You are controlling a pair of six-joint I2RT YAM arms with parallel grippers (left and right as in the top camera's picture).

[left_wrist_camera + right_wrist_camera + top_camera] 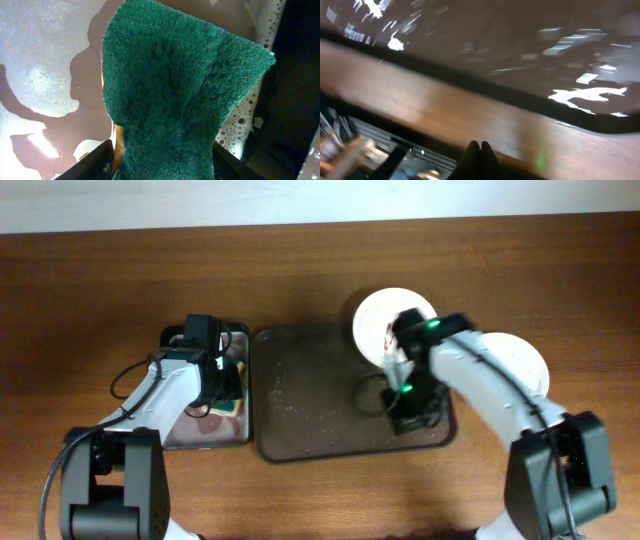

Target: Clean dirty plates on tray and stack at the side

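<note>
A white plate (378, 318) with red sauce streaks sits at the far right corner of the dark brown tray (310, 400), partly under my right arm. A second pale plate (528, 362) lies on the table right of the tray, half hidden by the arm. No third plate shows. My left gripper (222, 392) is over the grey metal tray and holds a green scouring sponge (175, 100). My right gripper (407, 418) is low over the brown tray's right front part. In the blurred right wrist view its fingers (480, 150) are pressed together and empty.
The narrow grey metal tray (185, 435) lies left of the brown tray; its wet surface (45, 75) shows around the sponge in the left wrist view. The brown tray's rim (485, 80) and a strip of wooden table (445, 110) show in the right wrist view.
</note>
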